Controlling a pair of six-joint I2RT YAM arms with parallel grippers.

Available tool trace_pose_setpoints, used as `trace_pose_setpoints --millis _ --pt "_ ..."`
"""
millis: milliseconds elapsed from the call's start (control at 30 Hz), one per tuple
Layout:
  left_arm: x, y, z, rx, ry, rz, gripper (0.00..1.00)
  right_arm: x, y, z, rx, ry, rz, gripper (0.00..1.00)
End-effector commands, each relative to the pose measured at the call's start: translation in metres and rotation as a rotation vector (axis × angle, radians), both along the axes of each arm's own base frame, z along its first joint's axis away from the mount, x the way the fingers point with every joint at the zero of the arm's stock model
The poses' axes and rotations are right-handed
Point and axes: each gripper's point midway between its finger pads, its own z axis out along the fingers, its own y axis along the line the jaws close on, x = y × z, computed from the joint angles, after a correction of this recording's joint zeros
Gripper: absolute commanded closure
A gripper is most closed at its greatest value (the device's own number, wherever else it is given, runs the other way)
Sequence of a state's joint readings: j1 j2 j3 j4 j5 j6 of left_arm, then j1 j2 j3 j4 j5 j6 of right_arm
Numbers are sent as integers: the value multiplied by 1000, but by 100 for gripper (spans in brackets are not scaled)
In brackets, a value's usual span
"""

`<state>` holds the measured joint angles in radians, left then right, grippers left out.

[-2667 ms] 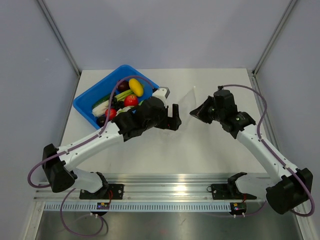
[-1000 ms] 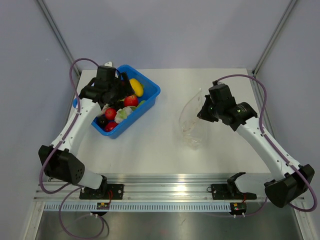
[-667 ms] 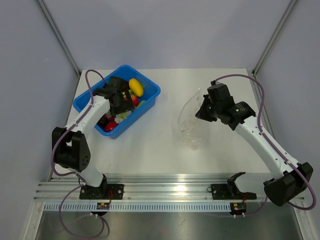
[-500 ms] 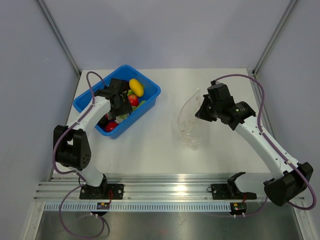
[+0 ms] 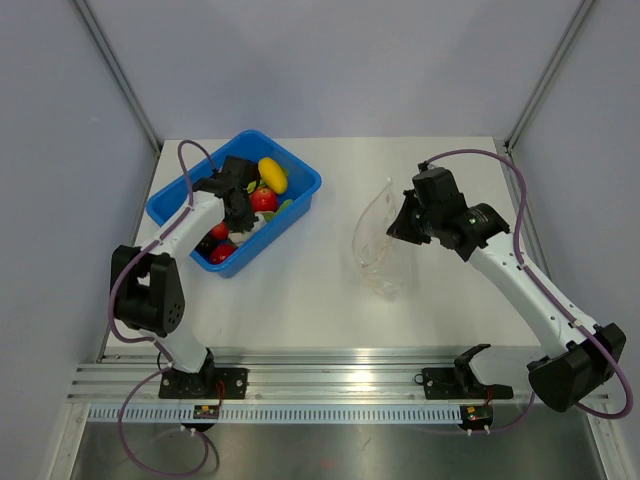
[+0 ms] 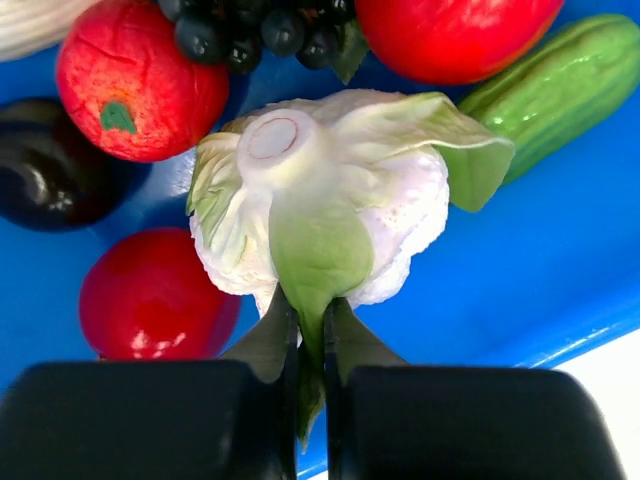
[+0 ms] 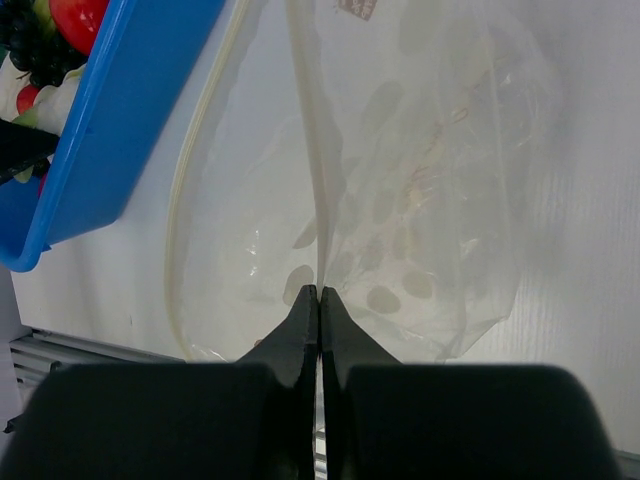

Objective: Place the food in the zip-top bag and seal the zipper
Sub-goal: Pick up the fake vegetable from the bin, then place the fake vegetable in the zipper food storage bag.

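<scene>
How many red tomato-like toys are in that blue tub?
3. Seen from the left wrist: one red piece lies up-left of the cauliflower, another up-right by the cucumber, the third down-left, all in the blue tub. More may be hidden underneath.

Quick count from what I can see: one blue tub (image 6: pixel 570 250), one bag (image 7: pixel 420 180). In the tub: one cauliflower (image 6: pixel 320 200), three red pieces (image 6: pixel 140 90), one yellow pepper (image 5: pixel 272 175), one green cucumber-ish piece (image 6: pixel 555 90), one dark purple eggplant-looking piece (image 6: pixel 50 170), one bunch of dark grapes (image 6: pixel 250 30). Might be more buried underneath, can't tell.
</scene>
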<state>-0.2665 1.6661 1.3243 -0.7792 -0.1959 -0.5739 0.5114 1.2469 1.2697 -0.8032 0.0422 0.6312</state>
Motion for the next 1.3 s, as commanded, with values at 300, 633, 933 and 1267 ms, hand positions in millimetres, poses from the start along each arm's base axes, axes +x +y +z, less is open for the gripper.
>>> trace_pose_setpoints --millis 300,633,933,1267 --pt "4 18 139 35 -355 -37 100 8 19 6 42 -27 25 100" --pt "-8 -10 193 -102 -495 -198 100 22 58 15 82 -49 80 100" --pt "-57 -71 243 -396 -548 -466 100 47 99 14 128 -40 143 100" --pt "-107 -139 278 -965 -469 -593 100 49 108 14 153 -34 142 100"
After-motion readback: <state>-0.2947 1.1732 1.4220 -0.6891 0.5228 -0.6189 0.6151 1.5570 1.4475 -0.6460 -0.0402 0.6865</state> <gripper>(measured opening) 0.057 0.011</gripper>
